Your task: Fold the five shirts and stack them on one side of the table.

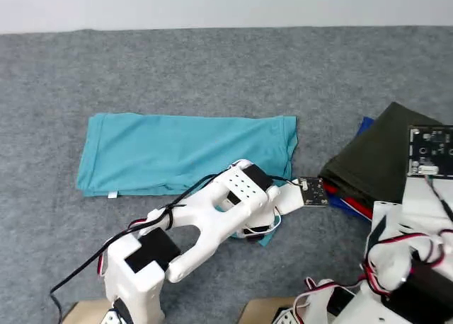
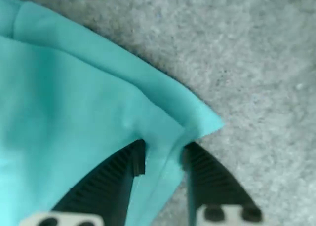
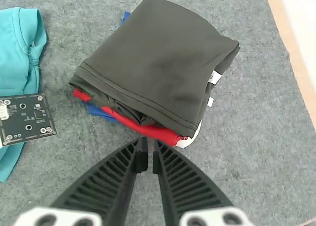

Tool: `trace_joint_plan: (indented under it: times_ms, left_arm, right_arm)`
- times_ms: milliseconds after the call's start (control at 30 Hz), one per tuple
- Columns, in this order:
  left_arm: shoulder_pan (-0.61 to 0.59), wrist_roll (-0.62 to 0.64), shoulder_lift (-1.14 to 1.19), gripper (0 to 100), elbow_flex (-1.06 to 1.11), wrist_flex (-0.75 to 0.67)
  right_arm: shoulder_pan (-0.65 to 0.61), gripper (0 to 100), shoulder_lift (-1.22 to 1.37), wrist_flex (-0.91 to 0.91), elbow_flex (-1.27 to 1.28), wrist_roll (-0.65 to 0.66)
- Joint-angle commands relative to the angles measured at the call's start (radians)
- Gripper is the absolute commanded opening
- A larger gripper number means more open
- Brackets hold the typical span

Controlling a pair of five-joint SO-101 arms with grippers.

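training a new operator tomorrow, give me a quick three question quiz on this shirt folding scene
1. Multiple choice: which shirt tops the stack? A pink shirt, B dark olive shirt, C yellow shirt.
2. True or false: the teal shirt lies on the stack.
3. Fill the gap: the right claw, held above the grey mat near the stack, is ___ (open or shut).

Key: 1 B. 2 False, it lies spread on the mat apart from the stack. 3 shut, with nothing in it.
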Motion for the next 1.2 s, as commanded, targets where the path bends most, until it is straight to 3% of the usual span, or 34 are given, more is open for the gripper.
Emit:
trace_joint_plan:
  times_ms: [0, 333, 467, 733, 967, 1167]
  left_arm:
    - [0.012, -0.009, 0.002, 4, -0.031, 0.005]
    - [0.002, -0.014, -0.101, 1, -0.113, 0.104]
    - [-0.069, -0.025, -0.118, 1, -0.208, 0.103]
    - [-0.241, -0.107, 0.054, 1, -0.496, 0.112]
    - [-0.262, -0.138, 0.255, 1, -0.754, 0.195]
    - [-0.302, -0.135, 0.390, 13, -0.918, 0.210]
  right_arm:
    - [0.012, 2.9, -0.007, 0.039, -0.009, -0.008]
    - [0.012, 2.9, -0.013, 0.039, -0.009, -0.008]
    - [0.012, 2.9, -0.013, 0.039, -0.009, -0.008]
    - [0.012, 2.9, -0.013, 0.039, -0.009, -0.008]
    - [0.012, 2.8, -0.013, 0.041, -0.008, -0.008]
    - [0.012, 2.8, -0.013, 0.041, -0.008, -0.008]
